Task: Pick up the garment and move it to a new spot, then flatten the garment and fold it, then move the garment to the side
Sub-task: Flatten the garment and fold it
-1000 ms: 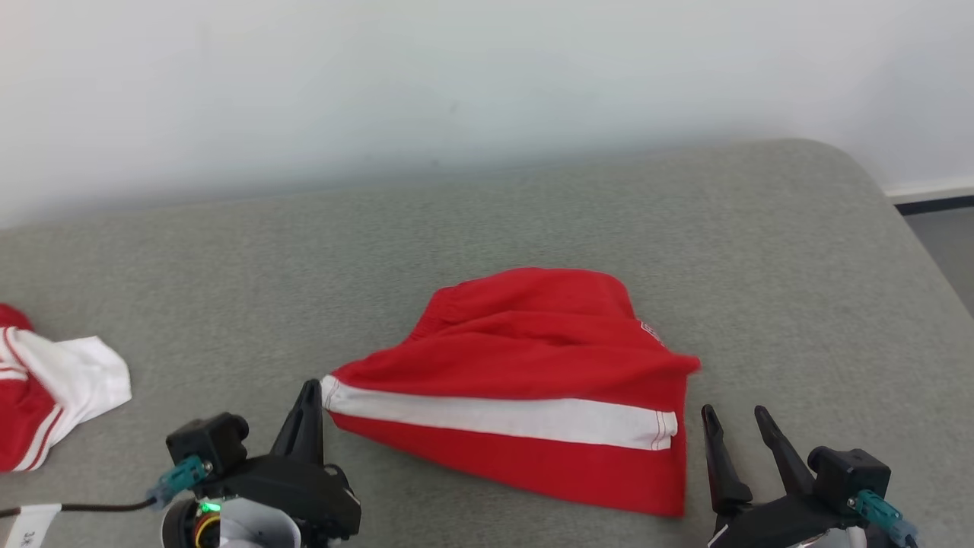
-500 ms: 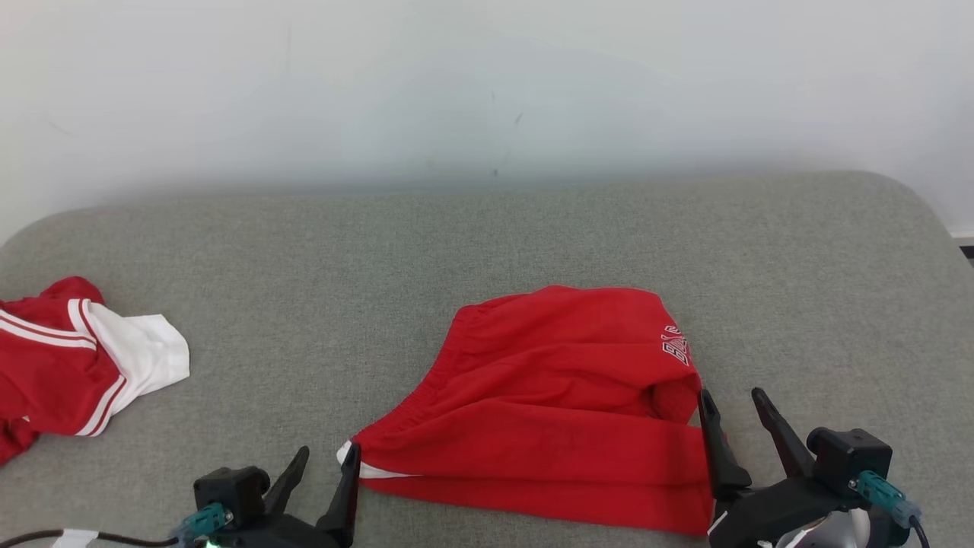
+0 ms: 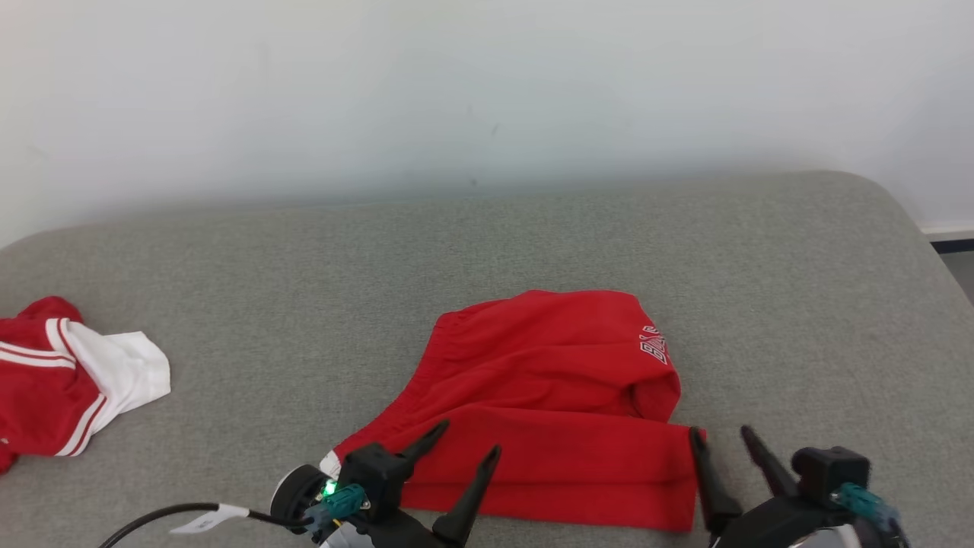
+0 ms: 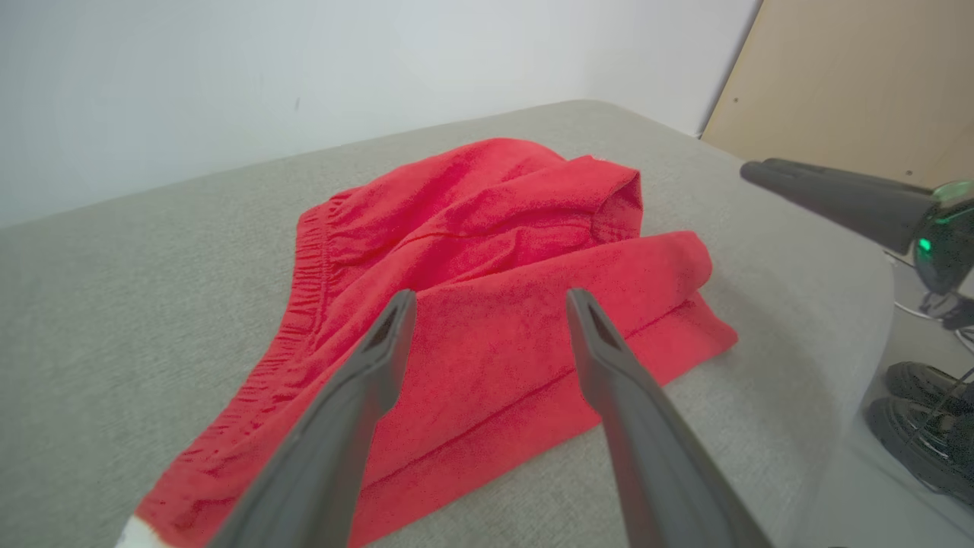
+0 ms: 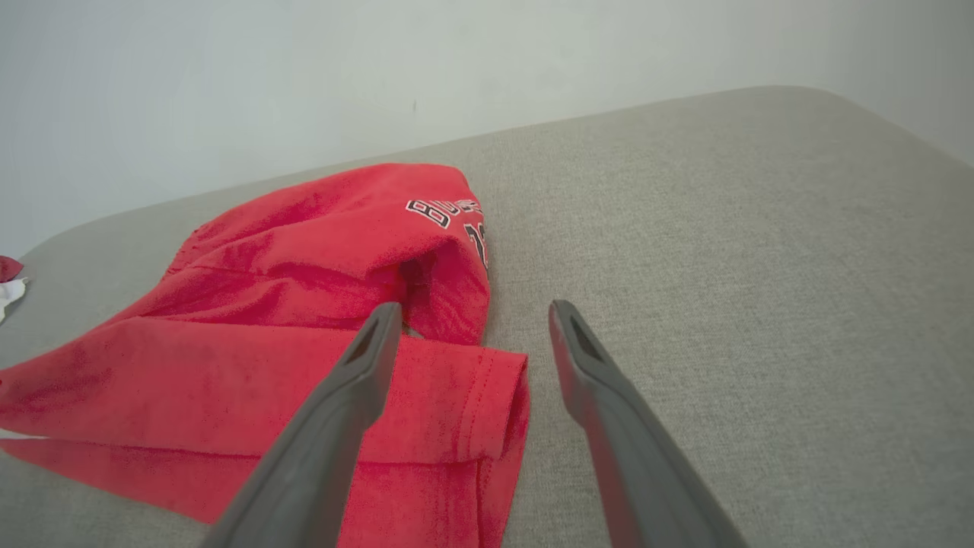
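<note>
While the red garment lies folded once near the middle of the worktop, the left gripper and right gripper hover at its near edge, fingers apart, empty. Any further folding and the move aside seem left to do.

Red fleecy fabric shorts, middle of the scene: outlined block lettering printed on the cloth at the far right corner. In the right wrist view it reads "BU", then the letters run into a fold and the rest is not legible. Digits below it start with what looks like "1", second digit can't tell. In the head view the same print is too small to read. Small white paper tag on a black cable, near left: no text legible
</note>
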Tool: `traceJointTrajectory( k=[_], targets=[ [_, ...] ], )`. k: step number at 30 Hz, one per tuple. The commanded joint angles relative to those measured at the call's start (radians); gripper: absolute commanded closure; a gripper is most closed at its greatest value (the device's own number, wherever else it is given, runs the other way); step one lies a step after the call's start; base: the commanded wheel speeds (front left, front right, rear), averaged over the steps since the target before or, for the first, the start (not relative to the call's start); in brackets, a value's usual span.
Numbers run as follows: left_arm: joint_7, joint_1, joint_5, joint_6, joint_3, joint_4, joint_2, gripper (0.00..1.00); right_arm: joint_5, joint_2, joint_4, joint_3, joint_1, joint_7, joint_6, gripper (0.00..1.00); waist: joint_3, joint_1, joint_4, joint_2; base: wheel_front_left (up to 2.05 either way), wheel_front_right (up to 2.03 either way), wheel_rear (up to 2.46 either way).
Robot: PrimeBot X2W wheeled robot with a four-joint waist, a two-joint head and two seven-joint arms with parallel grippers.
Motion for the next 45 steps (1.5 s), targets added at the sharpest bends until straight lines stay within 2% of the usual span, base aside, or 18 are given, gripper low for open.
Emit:
traceJointTrajectory(
  k=[1,5,7,16,17,18,19,20,21,22,28,34,39,45],
  targets=[
    [-0.019,0.000,0.000,0.012,0.011,-0.001,-0.001,0.00,-0.012,0.001,0.006,0.005,-0.003,0.020,0.001,0.00,0.005,0.0000,-0.019,0.0000,0.00,0.00,0.00],
    [-0.134,0.041,-0.003,0.084,0.066,-0.017,-0.029,0.00,-0.023,-0.005,0.047,-0.003,-0.024,0.135,0.001,0.00,0.017,0.0000,-0.019,0.0000,0.00,0.00,0.00],
    [-0.178,0.062,-0.018,0.106,0.099,-0.024,-0.029,0.00,-0.026,-0.004,0.058,-0.014,-0.030,0.176,0.001,0.00,0.021,0.0000,-0.010,0.0000,0.00,0.00,0.00],
    [-0.235,0.154,-0.044,0.150,0.221,-0.085,-0.011,0.00,-0.011,-0.006,0.108,-0.030,-0.080,0.249,0.001,0.00,0.032,0.0000,0.060,0.0000,0.00,0.00,0.00],
    [-0.234,0.165,-0.046,0.155,0.236,-0.091,-0.009,0.00,-0.010,-0.006,0.113,-0.035,-0.081,0.257,0.001,0.14,0.031,0.0000,0.066,0.0000,0.00,0.00,0.00],
    [-0.235,0.175,-0.048,0.161,0.249,-0.097,-0.006,0.00,-0.009,-0.005,0.116,-0.038,-0.080,0.259,0.001,0.21,0.032,0.0000,0.072,0.0000,0.00,0.00,0.00],
    [-0.236,0.187,-0.052,0.164,0.265,-0.104,-0.003,0.00,-0.008,-0.004,0.118,-0.040,-0.079,0.262,0.001,0.64,0.032,0.0000,0.077,0.0000,0.00,0.00,0.00],
    [-0.237,0.196,-0.054,0.170,0.277,-0.111,0.000,0.00,-0.008,-0.003,0.118,-0.043,-0.076,0.261,0.001,0.75,0.033,0.0000,0.082,0.0000,0.00,0.00,0.00],
    [-0.237,0.207,-0.055,0.172,0.290,-0.118,0.003,0.00,-0.009,-0.002,0.117,-0.046,-0.074,0.259,0.001,0.93,0.033,0.0000,0.086,0.0000,0.00,0.00,0.00],
    [-0.237,0.216,-0.056,0.177,0.302,-0.122,0.006,0.00,-0.010,-0.003,0.111,-0.046,-0.071,0.251,0.001,1.00,0.033,0.0000,0.089,0.0000,0.00,0.00,0.00],
    [-0.237,0.253,-0.055,0.176,0.340,-0.147,0.014,0.00,-0.002,-0.002,0.053,-0.051,-0.087,0.208,0.001,1.00,0.031,0.0000,0.105,0.0000,0.00,0.00,0.00],
    [-0.237,0.255,-0.057,0.171,0.341,-0.142,0.005,0.00,0.015,-0.013,0.016,-0.073,-0.134,0.225,0.001,1.00,0.032,0.0000,0.117,0.0000,0.00,0.00,0.00],
    [-0.237,0.235,-0.060,0.156,0.333,-0.127,-0.006,0.00,0.044,-0.023,0.071,-0.127,-0.228,0.237,0.001,1.00,0.042,0.0000,0.146,0.0000,0.00,0.00,0.00],
    [-0.230,0.219,-0.065,0.155,0.325,-0.111,-0.016,0.00,0.015,-0.034,0.207,-0.228,-0.345,0.220,0.001,1.00,0.063,0.0000,0.200,0.0000,0.00,0.00,0.00]
  ],
)
